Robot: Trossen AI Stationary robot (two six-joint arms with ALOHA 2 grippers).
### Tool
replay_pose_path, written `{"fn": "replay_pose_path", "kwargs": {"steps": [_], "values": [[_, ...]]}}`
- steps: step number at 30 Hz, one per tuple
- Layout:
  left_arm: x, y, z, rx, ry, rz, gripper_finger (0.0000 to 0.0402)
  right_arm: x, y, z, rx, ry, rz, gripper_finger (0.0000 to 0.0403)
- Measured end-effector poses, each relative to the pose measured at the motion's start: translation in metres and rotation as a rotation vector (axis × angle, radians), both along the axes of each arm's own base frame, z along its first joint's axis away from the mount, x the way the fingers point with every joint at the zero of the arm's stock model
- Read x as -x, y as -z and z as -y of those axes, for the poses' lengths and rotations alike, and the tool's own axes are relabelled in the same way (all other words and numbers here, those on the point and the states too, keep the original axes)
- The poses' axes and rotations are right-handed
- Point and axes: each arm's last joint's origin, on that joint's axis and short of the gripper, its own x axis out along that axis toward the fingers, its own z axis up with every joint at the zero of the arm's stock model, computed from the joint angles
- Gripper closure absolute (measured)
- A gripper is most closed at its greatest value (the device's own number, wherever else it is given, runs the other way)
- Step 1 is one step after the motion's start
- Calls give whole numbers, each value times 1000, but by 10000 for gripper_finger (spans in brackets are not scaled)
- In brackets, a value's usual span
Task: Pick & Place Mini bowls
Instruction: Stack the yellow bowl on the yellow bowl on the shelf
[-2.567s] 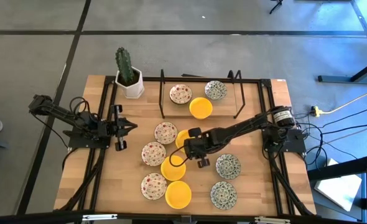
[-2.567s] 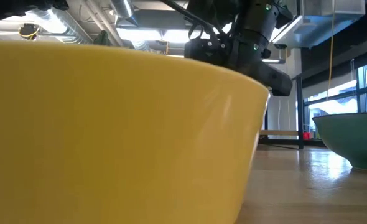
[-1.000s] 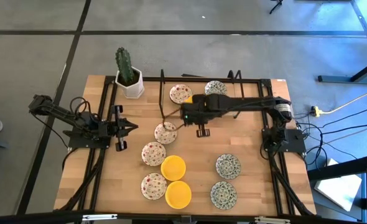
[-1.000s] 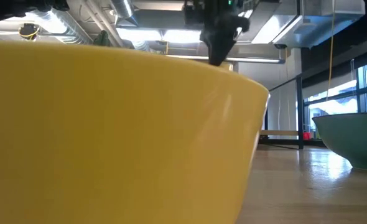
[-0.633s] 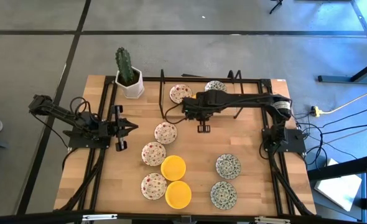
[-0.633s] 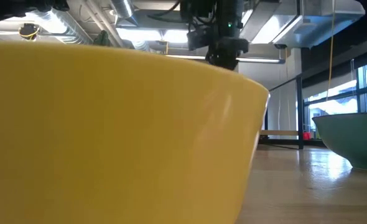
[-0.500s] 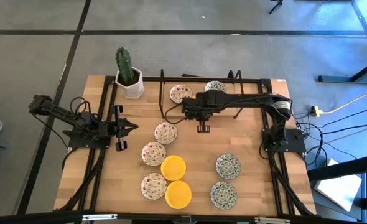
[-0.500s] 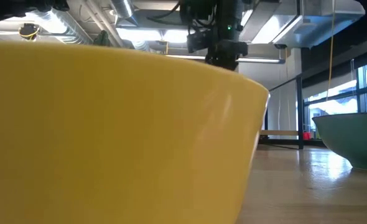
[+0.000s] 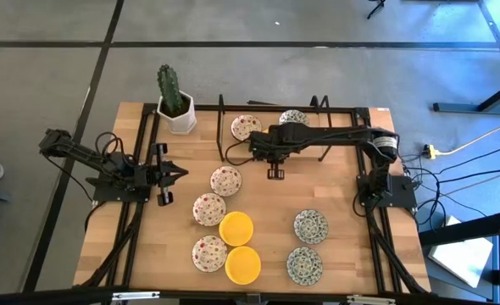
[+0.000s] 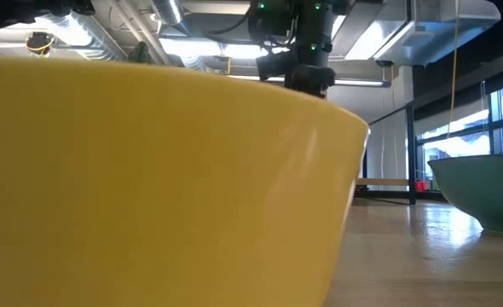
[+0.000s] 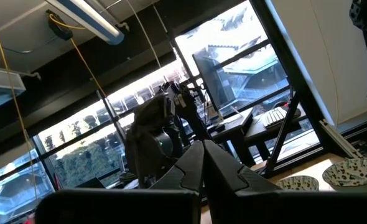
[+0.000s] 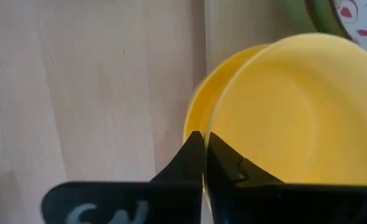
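Observation:
My right gripper (image 12: 203, 158) is shut on a plain yellow mini bowl (image 12: 295, 118) over a second yellow bowl (image 12: 197, 109), inside the black frame (image 9: 220, 127) at the table's far middle. In the high view my right arm (image 9: 318, 140) covers both. Other mini bowls rest on their bases on the table: red-speckled cream ones (image 9: 225, 180), yellow ones (image 9: 236, 229) and green-patterned ones (image 9: 310, 226). My left gripper (image 9: 172, 174) waits shut at the table's left. My right gripper pinches the yellow bowl's rim (image 12: 211, 140) between its two fingers, one finger outside the wall and one over the inside. The fingers point steeply down from above. The bowl sits over the lower yellow bowl; whether it touches it I cannot tell.
A cactus in a white pot (image 9: 175, 106) stands at the far left corner. A cream bowl (image 9: 246, 128) and a green-patterned bowl (image 9: 294, 119) lie beside the yellow pair. In the low view a yellow bowl (image 10: 149, 188) fills the foreground, hiding most of the table.
My right gripper, now shut on the yellow bowl, has risen and moved toward the table's far edge, over the spot where the other yellow bowl lies.

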Motion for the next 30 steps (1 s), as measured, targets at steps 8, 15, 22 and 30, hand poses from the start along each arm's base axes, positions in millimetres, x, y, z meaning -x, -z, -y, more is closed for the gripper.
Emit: {"fn": "replay_pose_path", "kwargs": {"steps": [8, 15, 22, 30], "values": [[0, 0, 0, 0, 0, 0, 398, 6, 12, 1, 3, 2, 49, 400], [0, 0, 0, 0, 0, 1, 398, 5, 19, 4, 1, 27, 73, 393], [0, 0, 0, 0, 0, 1, 398, 6, 20, 5, -6, 54, 74, 384], [0, 0, 0, 0, 0, 1, 398, 7, 20, 5, -8, 62, 68, 344]]}}
